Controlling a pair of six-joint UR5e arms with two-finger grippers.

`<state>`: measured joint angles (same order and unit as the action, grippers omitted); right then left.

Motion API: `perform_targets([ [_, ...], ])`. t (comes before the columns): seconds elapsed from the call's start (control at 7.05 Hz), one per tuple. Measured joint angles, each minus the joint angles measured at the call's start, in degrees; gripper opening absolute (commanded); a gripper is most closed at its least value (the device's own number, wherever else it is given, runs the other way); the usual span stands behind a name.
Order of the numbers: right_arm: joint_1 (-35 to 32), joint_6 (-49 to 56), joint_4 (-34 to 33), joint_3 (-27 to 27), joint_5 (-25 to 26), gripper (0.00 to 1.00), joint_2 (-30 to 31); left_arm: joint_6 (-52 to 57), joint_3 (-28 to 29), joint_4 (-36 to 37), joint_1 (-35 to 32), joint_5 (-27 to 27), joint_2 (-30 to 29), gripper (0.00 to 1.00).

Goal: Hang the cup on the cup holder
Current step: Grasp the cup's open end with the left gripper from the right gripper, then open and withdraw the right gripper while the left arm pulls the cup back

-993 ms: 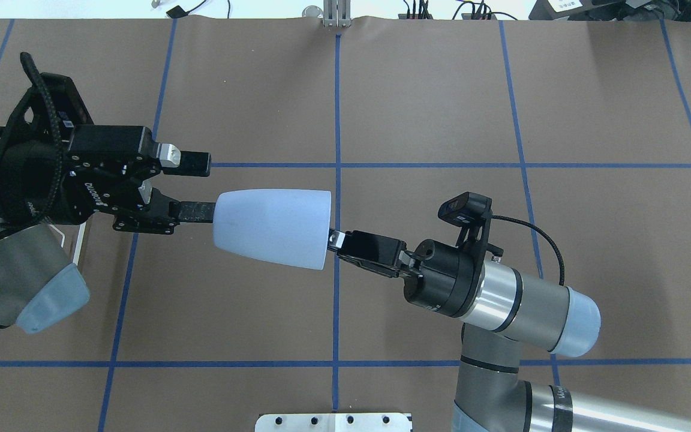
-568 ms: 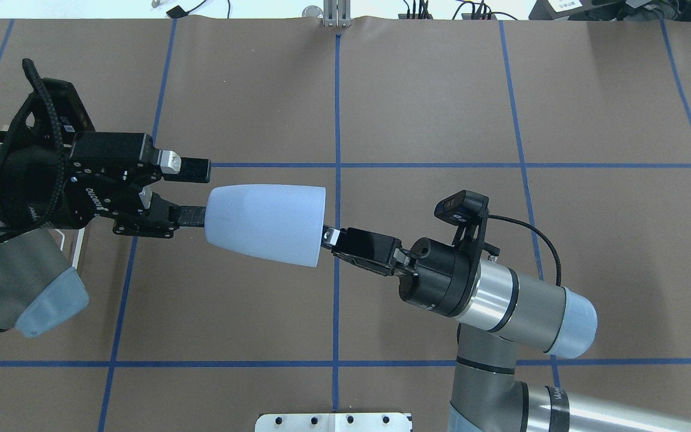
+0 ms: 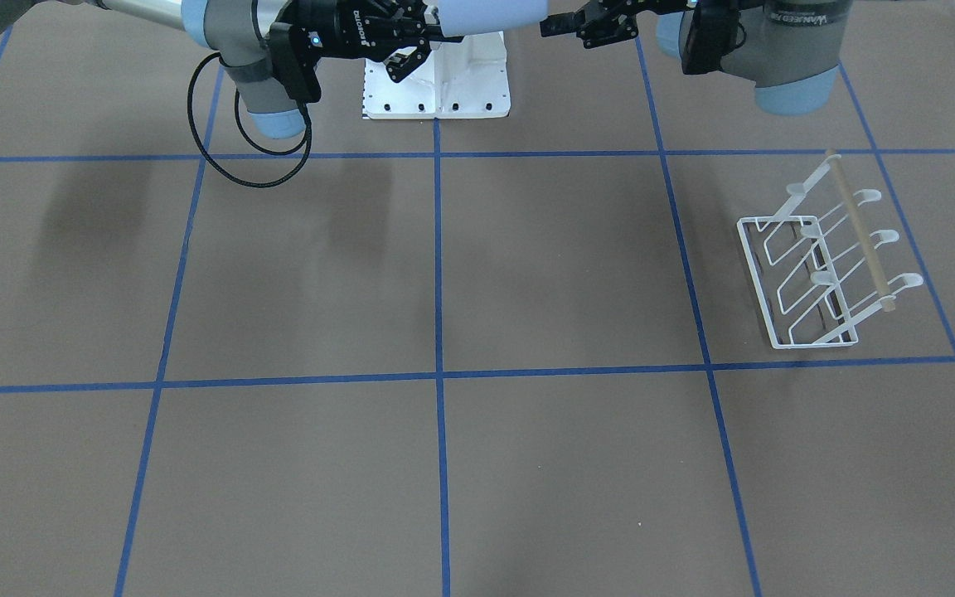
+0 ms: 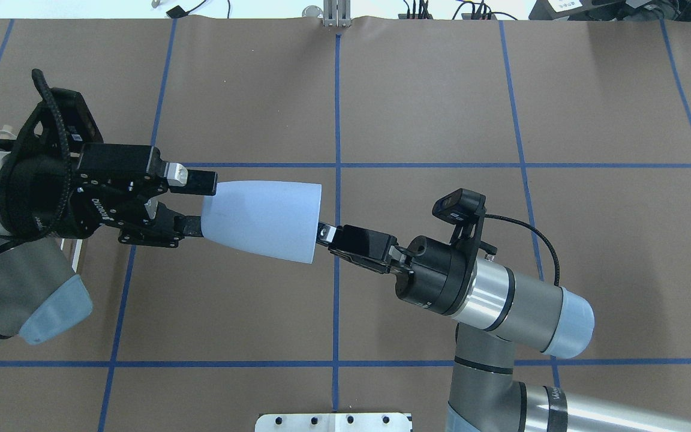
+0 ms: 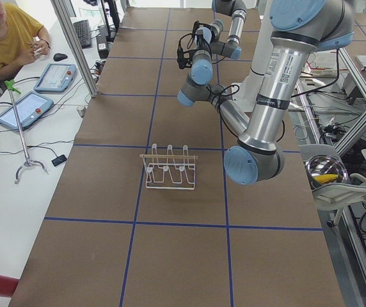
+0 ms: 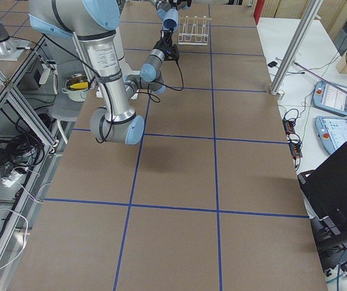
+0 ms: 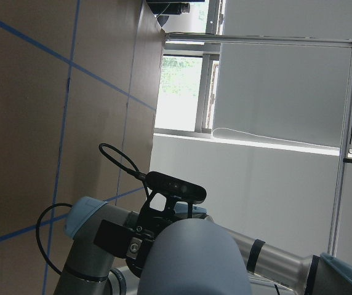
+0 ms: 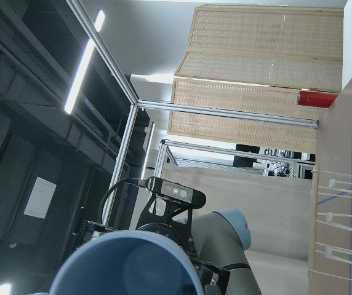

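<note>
The pale blue cup (image 4: 261,219) lies level in the air between both grippers. My right gripper (image 4: 321,233) is shut on its wide rim. My left gripper (image 4: 204,204) is open, its jaws on either side of the cup's narrow closed end. One finger (image 4: 201,180) lies along the far side; the other is partly hidden under the cup. The cup (image 3: 490,12) sits at the top edge of the front view. The white wire cup holder (image 3: 826,265) with its wooden rod stands empty on the table, below my left arm. It also shows in the left view (image 5: 169,167).
The white bolted robot base (image 3: 436,83) is at the near table edge (image 4: 333,422). Blue tape lines cross the brown table. An operator (image 5: 10,32) sits beside the table's far side, with tablets next to him.
The right arm has carried the cup a little to the left. The left gripper has barely moved, and its jaws straddle the cup's closed end.
</note>
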<state>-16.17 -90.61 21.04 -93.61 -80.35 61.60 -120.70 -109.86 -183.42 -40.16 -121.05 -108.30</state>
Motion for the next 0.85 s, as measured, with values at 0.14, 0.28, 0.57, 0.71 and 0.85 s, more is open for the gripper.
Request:
perform_targets([
  [0.14, 0.0, 0.0, 0.0, 0.0, 0.1, 0.0, -0.1, 0.1, 0.0, 0.0, 0.1, 0.0, 0.0, 0.33],
  [0.28, 0.0, 0.0, -0.2, 0.0, 0.1, 0.18, -0.2, 0.2, 0.0, -0.1, 0.1, 0.0, 0.0, 0.11],
  [0.57, 0.0, 0.3, -0.4, -0.1, 0.3, 0.99, -0.3, 0.3, 0.0, -0.2, 0.2, -0.1, 0.0, 0.0],
  [0.71, -0.1, 0.7, -0.5, -0.1, 0.8, 0.99, -0.1, 0.3, 0.0, -0.2, 0.1, -0.1, 0.1, 0.0],
  [0.85, -0.5, 0.9, -0.5, -0.2, 1.3, 0.99, 0.6, 0.3, -0.2, -0.3, 0.1, -0.1, 0.1, 0.0],
])
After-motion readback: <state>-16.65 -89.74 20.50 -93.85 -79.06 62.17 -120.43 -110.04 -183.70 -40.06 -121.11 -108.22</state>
